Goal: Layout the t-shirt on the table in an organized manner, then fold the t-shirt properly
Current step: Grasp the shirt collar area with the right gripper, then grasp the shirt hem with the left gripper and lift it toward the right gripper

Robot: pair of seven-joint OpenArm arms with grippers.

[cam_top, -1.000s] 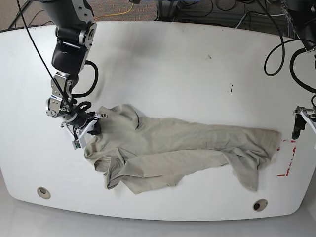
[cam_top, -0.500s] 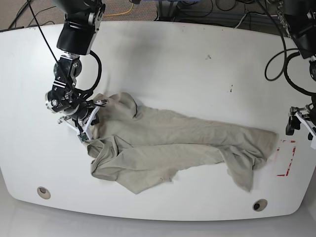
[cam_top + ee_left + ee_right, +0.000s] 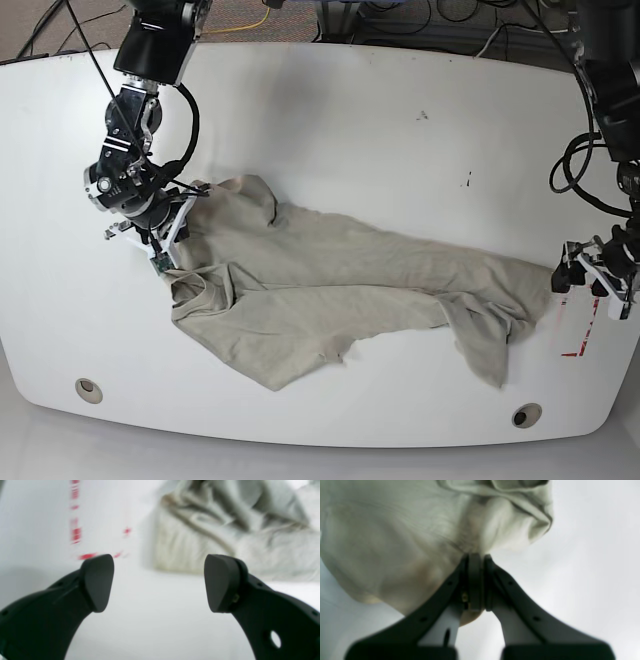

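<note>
Clearly unfinished: the shirt (image 3: 340, 295) lies rumpled on the bench (image 3: 330, 130), right fingers (image 3: 476, 580) clamped on its edge, left fingers (image 3: 97, 580) apart just beside its far end, folding not begun.

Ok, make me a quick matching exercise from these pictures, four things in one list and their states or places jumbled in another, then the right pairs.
Things:
1. left hand
2. right hand
3. t-shirt
4. red tape

States:
A. wrinkled, stretched across the table
B. open, holding nothing
C. stuck on the table near the left hand
D. shut on cloth

Pairs: 1-B, 2-D, 3-A, 4-C
</note>
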